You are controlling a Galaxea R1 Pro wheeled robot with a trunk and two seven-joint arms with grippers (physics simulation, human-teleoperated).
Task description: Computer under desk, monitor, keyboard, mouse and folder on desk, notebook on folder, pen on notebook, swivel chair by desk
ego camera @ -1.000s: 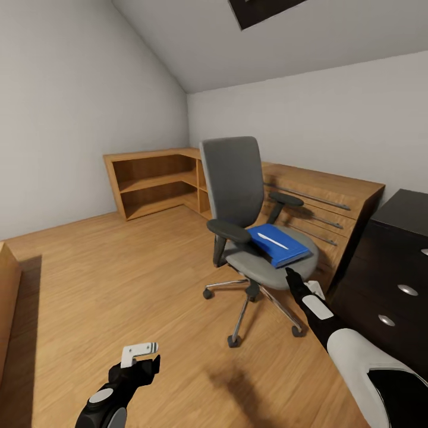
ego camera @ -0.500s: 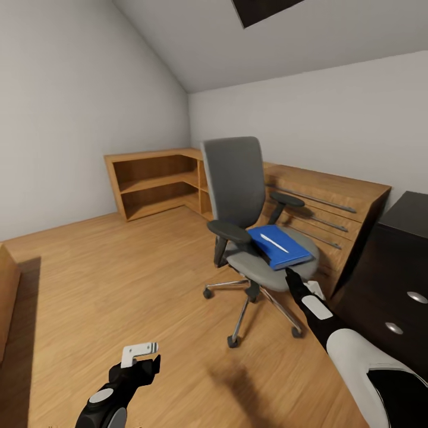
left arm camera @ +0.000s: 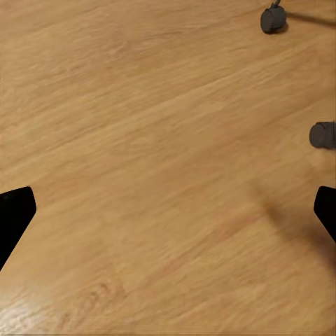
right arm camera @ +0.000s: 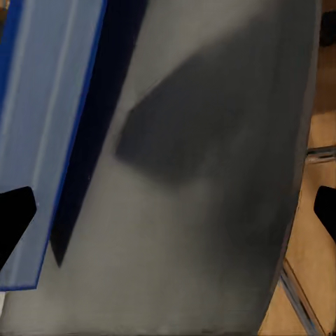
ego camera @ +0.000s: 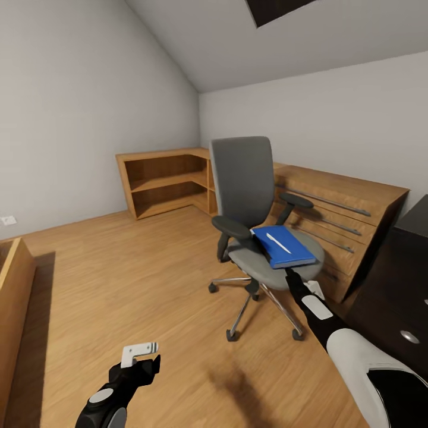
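Swivel chair (ego camera: 252,202) stands on the light wood plank floor (ego camera: 119,279), grey padded seat and tall slab back, black armrests, chrome five-star base on black castors. Your folder (ego camera: 284,246) lies flat on the seat, bright blue, rectangular, dark along its spine edge, with bare seat left on the side of the wooden chest. A thin white pen (ego camera: 277,242) lies on top of the folder, roughly lengthwise.

Your right gripper (ego camera: 291,277) hangs just beside the seat's near edge, below the folder's near corner. In the right wrist view the black fingertips (right arm camera: 15,213) sit wide apart at either side, jaws open, nothing between them; smooth grey seat padding (right arm camera: 217,175) lies ahead, with the folder's blue edge off to one side, casting a hard shadow.

Your left gripper (ego camera: 141,354) is low over bare floor, well apart from the chair. Its jaws are likewise spread, empty, over wood grain, with two black castors (left arm camera: 322,134) at the frame margin.

Behind the chair: a light wooden chest (ego camera: 339,220) with long bar handles, touching low open wooden shelving (ego camera: 163,181). Black drawer unit (ego camera: 398,303) with a round silver knob at right. Sloped matte grey-white ceiling with a dark skylight (ego camera: 285,9).
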